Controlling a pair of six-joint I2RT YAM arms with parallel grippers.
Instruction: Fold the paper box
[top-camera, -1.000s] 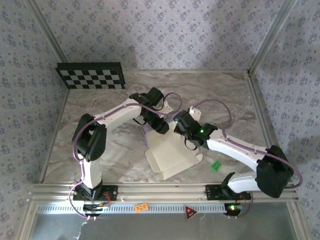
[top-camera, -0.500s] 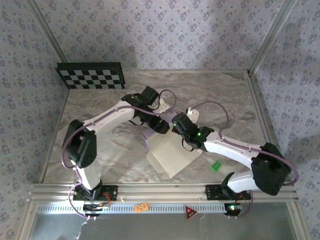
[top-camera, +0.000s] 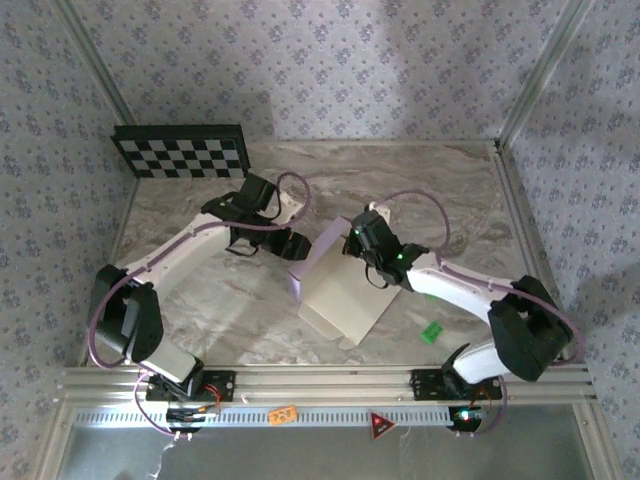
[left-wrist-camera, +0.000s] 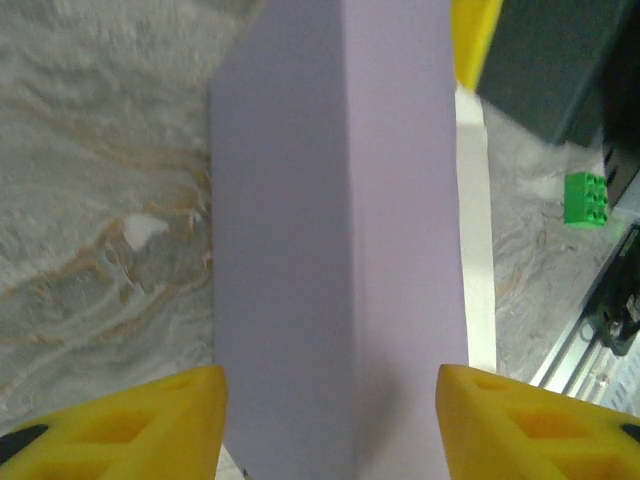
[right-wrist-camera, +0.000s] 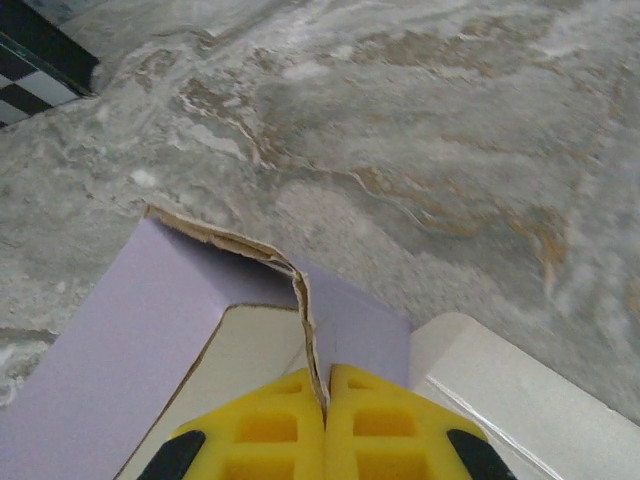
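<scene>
A: Entry 1, marbled table: paper box at centre, partly folded, 1 wall raised.

B: Grippers?

A: Right gripper pinched tight on that wall's ragged edge. Left gripper spread wide, box between its 2 fingers.

B: Advice: steady the pinch, close left squarely across the crease, and don't tug the ragged edge.

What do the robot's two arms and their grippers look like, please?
The left arm and right arm have white links, black joint housings and a looping lavender cable each; green lights dot the right. The left gripper and right gripper have bright yellow fingers with moulded recesses.
</scene>
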